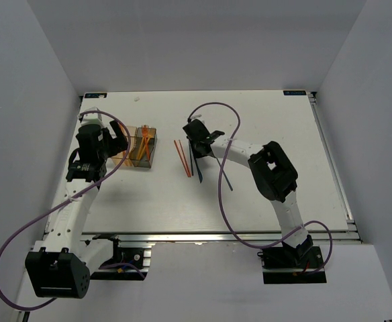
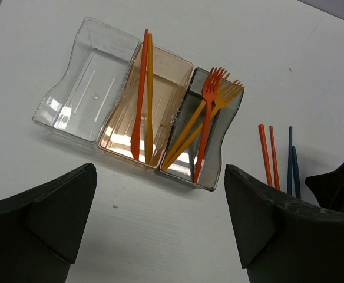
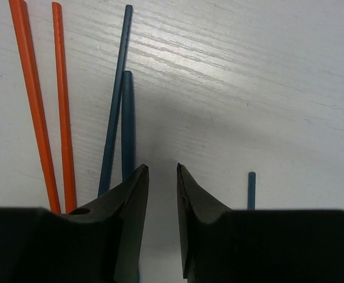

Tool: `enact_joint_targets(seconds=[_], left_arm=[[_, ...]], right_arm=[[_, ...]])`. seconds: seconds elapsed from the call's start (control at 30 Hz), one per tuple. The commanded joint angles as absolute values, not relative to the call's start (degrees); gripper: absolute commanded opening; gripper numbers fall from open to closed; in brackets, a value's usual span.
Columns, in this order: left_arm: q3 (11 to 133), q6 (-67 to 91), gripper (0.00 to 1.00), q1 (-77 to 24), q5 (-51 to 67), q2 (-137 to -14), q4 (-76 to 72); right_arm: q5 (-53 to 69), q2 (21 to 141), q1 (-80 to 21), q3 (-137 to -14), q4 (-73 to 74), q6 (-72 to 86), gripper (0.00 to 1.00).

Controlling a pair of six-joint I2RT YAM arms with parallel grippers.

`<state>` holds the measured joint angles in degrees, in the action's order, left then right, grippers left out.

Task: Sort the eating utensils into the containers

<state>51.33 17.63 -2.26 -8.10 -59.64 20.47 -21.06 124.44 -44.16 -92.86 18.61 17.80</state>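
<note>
The containers [image 2: 86,82] stand in a row: a clear bin with nothing in it, a tan-orange bin [image 2: 166,79] with two orange knives [image 2: 141,88], and a dark grey bin [image 2: 225,138] with three orange forks [image 2: 210,106]. My left gripper [image 2: 160,224] hovers wide open just in front of them [image 1: 142,149], holding nothing. Two orange sticks [image 3: 33,106] and two dark blue sticks [image 3: 116,100] lie side by side on the table. My right gripper [image 3: 162,171] sits low right beside the blue pair, jaws narrowly open over bare table. A third blue stick [image 3: 251,188] lies to its right.
White table [image 1: 270,134] walled in by grey panels on three sides. The loose sticks [image 1: 182,159] lie a short way right of the bins; one blue stick [image 1: 227,180] lies under the right forearm. A purple cable loops above each arm.
</note>
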Motion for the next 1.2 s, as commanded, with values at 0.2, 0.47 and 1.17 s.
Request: enact_joint_targets(seconds=[0.2, 0.47, 1.17], left_arm=[[51.9, 17.5, 0.98, -2.4, -6.9, -59.6, 19.8], [51.8, 17.5, 0.98, -2.5, -6.5, -59.6, 19.8], [51.9, 21.5, 0.98, -2.5, 8.2, -64.1, 19.9]], right_arm=[[-20.3, 121.5, -46.0, -94.0, 18.9, 17.8, 0.31], [-20.2, 123.0, -46.4, -94.8, 19.2, 17.8, 0.3], [-15.9, 121.6, -44.5, -90.4, 20.0, 18.5, 0.11]])
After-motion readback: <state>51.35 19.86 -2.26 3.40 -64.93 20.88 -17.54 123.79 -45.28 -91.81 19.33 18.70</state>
